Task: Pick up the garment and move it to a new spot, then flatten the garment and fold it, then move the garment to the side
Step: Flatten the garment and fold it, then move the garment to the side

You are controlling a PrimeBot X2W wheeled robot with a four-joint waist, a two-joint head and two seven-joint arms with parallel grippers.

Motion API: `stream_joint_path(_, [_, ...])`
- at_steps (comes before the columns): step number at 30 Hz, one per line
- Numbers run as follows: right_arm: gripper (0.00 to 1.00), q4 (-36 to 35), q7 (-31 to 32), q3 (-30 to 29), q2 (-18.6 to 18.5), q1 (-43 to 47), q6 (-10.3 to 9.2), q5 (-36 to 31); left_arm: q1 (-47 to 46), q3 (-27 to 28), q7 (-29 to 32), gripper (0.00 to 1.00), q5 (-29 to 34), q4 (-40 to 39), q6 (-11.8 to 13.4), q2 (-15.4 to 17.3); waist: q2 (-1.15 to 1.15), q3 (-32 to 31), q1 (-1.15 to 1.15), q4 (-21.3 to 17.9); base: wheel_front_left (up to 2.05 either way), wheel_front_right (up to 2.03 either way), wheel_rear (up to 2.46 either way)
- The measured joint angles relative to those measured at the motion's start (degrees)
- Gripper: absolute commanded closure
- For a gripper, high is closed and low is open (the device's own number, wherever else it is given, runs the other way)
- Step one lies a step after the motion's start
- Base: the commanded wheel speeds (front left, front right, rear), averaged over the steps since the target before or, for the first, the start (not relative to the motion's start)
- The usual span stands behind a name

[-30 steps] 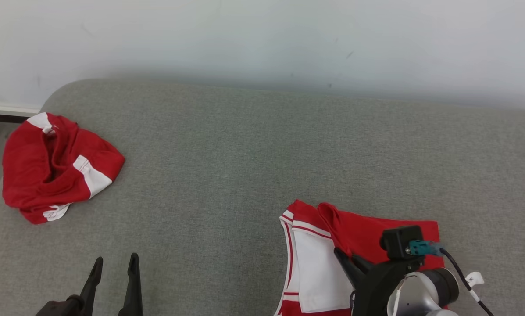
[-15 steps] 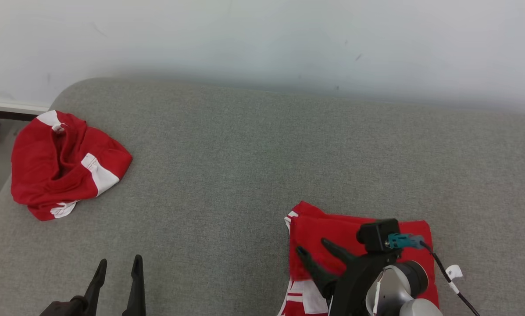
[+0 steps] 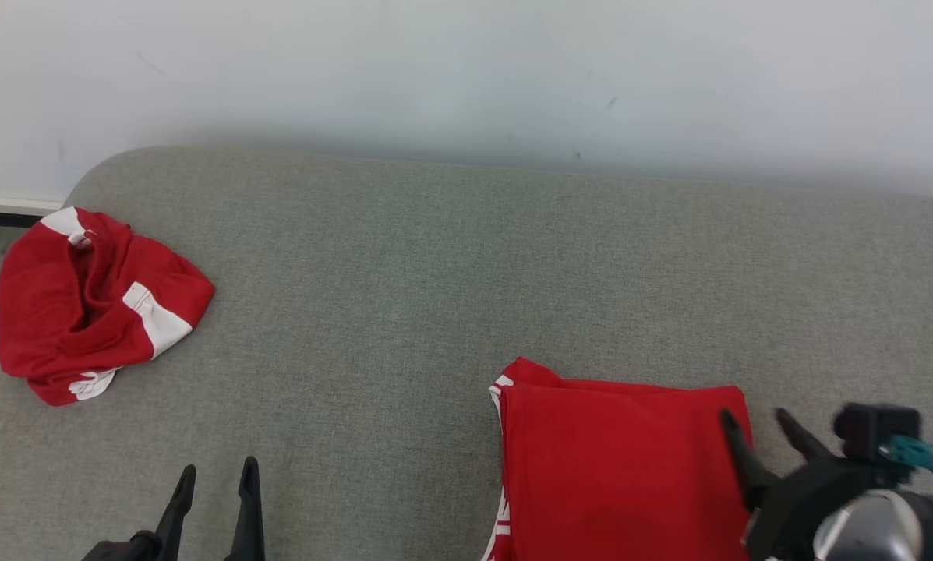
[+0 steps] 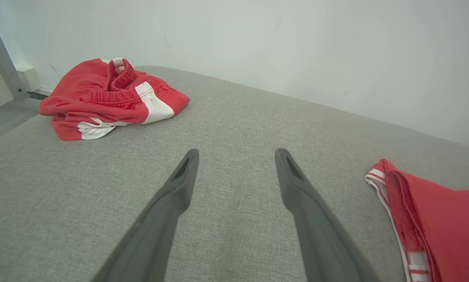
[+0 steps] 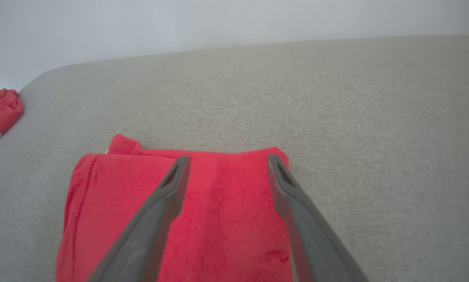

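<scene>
Right end effector (image 3: 751, 416) withdrawn rightward, fingers spread, garment (image 3: 614, 467) folded flat

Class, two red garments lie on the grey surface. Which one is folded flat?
The folded garment beside the right gripper: it lies as a smooth, straight-edged rectangle. The crumpled garment at the far left is a bunched heap.

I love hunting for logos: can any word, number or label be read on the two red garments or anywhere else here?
No text can be read in these pictures.
Folded red garment: plain red on top, with white and red stripes at its left edge; no letters show.
Crumpled red garment: white panels, and a small white patch too blurred to read.
</scene>
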Motion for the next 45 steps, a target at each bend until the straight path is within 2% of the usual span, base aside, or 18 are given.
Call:
stream_joint_path(4, [0.00, -0.5, -4.5, -6.7, 0.1, 3.3, 0.00, -3.5, 0.0, -0.1, -0.7, 0.00, -0.2, 0.5, 0.2, -0.1, 0.00, -0.2, 0.00, -0.4, 0.00, 0.00, 0.00])
stream_joint_path(8, [0.00, 1.2, -14.6, -11.8, -0.1, 4.5, 0.00, -3.0, 0.0, 0.0, -3.3, 0.00, -0.2, 0.9, 0.2, -0.2, 0.00, -0.8, 0.00, -1.1, 0.00, 0.00, 0.00])
stream_joint_path(12, [0.00, 4.3, -24.4, -11.4, 0.0, 6.2, 0.00, -2.7, 0.3, 0.2, -5.5, 0.00, 0.0, 1.9, 0.2, -0.3, 0.00, -2.1, 0.00, -1.8, 0.00, 0.00, 0.00])
stream_joint_path(18, [0.00, 7.6, -32.6, -6.0, -0.1, 8.2, 0.00, -5.2, 1.3, 0.1, -7.1, 0.00, -0.5, 4.0, -0.8, -1.0, 0.00, -4.7, -0.01, -3.1, 0.00, 0.00, 0.00])
stream_joint_path(21, [0.00, 9.3, -33.5, -3.3, -0.2, 8.8, 0.00, -6.6, 1.4, -0.2, -7.4, 0.00, -0.7, 5.6, -1.2, -1.0, 0.00, -6.0, -0.01, -3.9, 0.00, 0.00, 0.00])
stream_joint_path(32, [0.00, 14.2, -33.4, -0.4, -0.8, 8.3, 0.00, -5.6, 1.7, 0.2, -8.1, 0.00, -0.5, 8.0, -1.4, 0.5, 0.00, -9.0, -0.01, -6.0, 0.00, 0.00, 0.00])
stream_joint_path(45, [0.00, 16.6, -31.6, 1.4, -0.6, 7.9, 0.00, -5.8, 1.0, 1.3, -6.9, 0.00, -0.9, 8.7, -1.3, 2.7, 0.00, -8.6, 0.00, -5.6, 0.00, 0.00, 0.00])
